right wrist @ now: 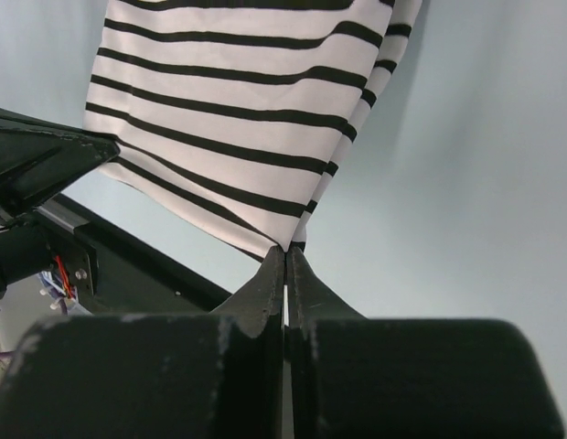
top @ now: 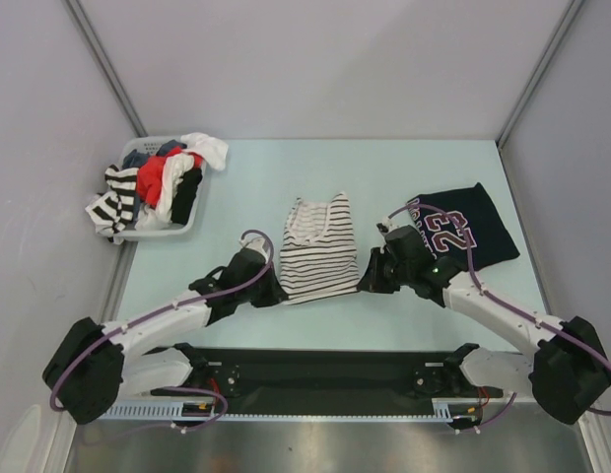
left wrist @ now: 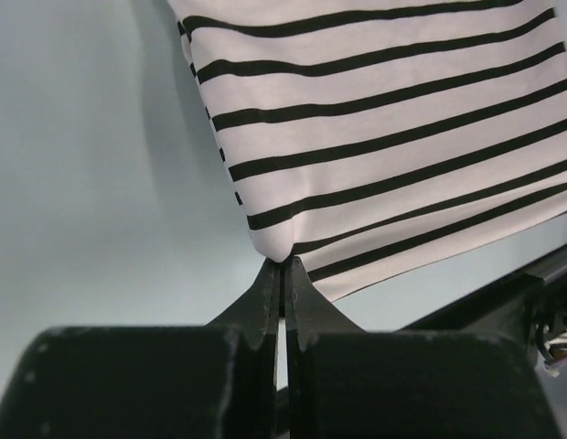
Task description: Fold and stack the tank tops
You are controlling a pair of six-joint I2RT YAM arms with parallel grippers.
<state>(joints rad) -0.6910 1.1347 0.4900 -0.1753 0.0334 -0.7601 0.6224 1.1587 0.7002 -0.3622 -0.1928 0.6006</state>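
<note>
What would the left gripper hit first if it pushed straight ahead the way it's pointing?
The striped tank top: the left gripper is shut right at its near corner, apparently pinching it, so cloth lies directly ahead.

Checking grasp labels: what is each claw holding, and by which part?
Both are shut on the white striped tank top: the left claw pinches its near-left hem corner, the right claw its near-right hem corner.
</note>
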